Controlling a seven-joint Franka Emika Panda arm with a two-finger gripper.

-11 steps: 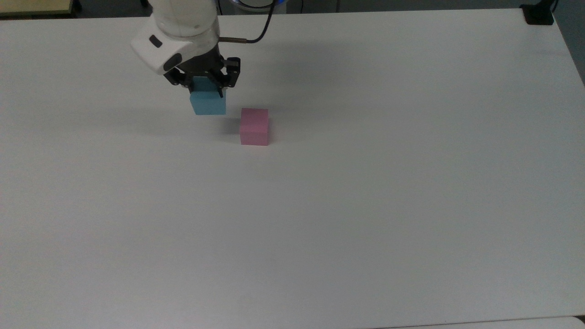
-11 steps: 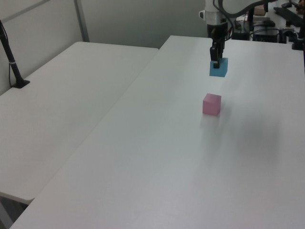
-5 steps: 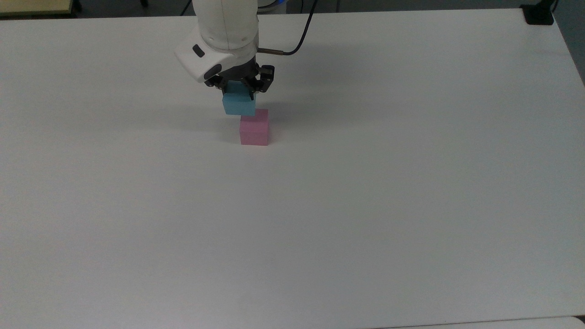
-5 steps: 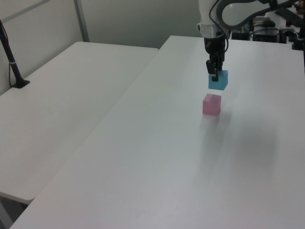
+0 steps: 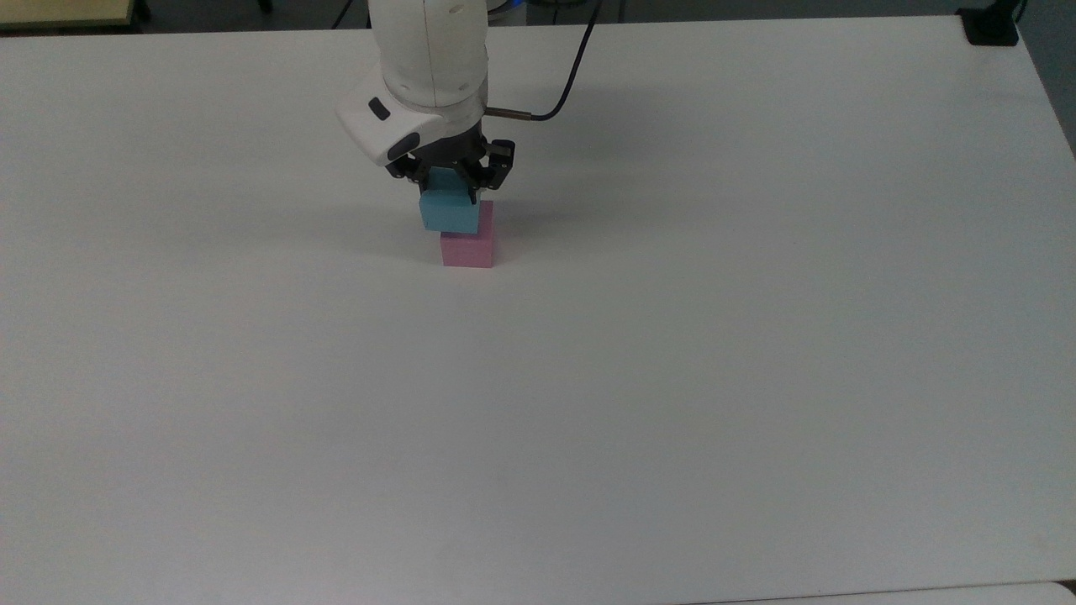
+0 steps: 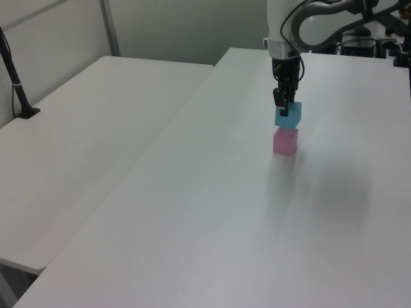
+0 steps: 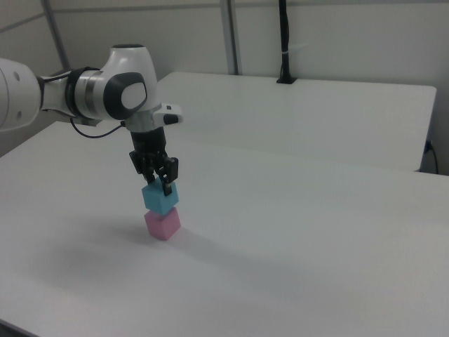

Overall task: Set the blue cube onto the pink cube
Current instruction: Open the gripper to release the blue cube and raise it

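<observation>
We have the blue cube [image 5: 450, 210] pinched between the closed fingers of the gripper [image 5: 455, 182], carried directly over the pink cube [image 5: 467, 249]. In the right view the blue cube [image 7: 160, 198] sits right on top of the pink cube [image 7: 163, 224], though we cannot tell whether the faces are pressed together or a sliver apart. In the top view the blue cube reads slightly toward 10 o'clock of the pink one; some of that may be camera angle.

To finish well, we judge that we should check the alignment, nudge toward 4 o'clock in the top view if the offset is real, lower gently until the cube is borne from below, then open the fingers only enough to free it and rise straight up. A sideways exit could drag the upper cube off.

Around the stack the white table [image 5: 672, 353] is bare. In the top view the far edge lies at 12 o'clock behind the arm, with wide surface toward 3, 6 and 9 o'clock. The left view shows a second table [image 6: 90, 141] off at 9 o'clock, right alongside.
</observation>
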